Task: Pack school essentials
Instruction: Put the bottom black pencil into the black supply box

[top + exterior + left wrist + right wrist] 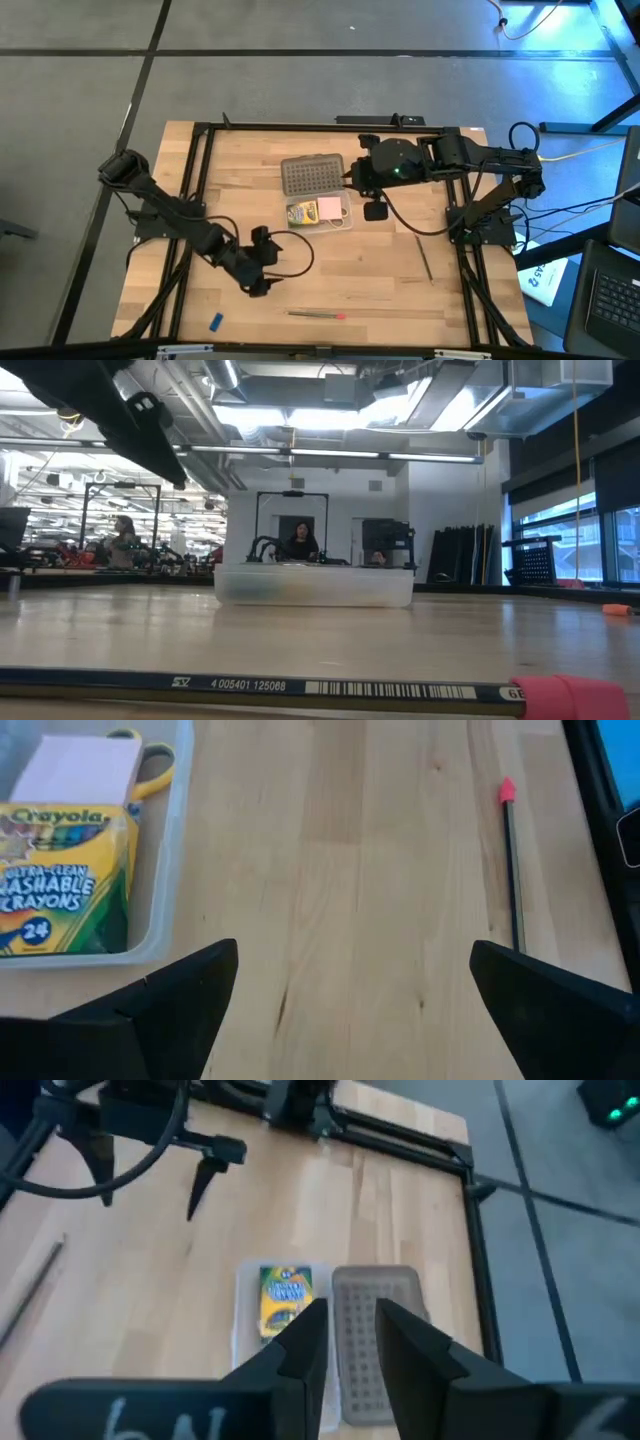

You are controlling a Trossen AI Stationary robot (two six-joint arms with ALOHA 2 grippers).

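Observation:
A clear case (340, 218) lies on the table with its grey studded lid (310, 175) folded open on the far side. In it are the green-yellow crayon box (60, 880), the pink notepad (80, 765) and the yellow-handled scissors (152, 770). One pencil with a pink eraser (315, 314) lies near the front edge, a second pencil (425, 255) to the right, and a blue eraser (215, 322) at front left. My left gripper (268, 262) is wide open, low over bare wood in front of the case. My right gripper (352, 1320) hangs above the case with a narrow gap between its fingers.
A black frame (200, 150) runs round the table and a cable loops beside my left gripper. In the low view the front pencil (260, 685) fills the foreground, the case (315, 585) stands behind it, and people sit in the room beyond.

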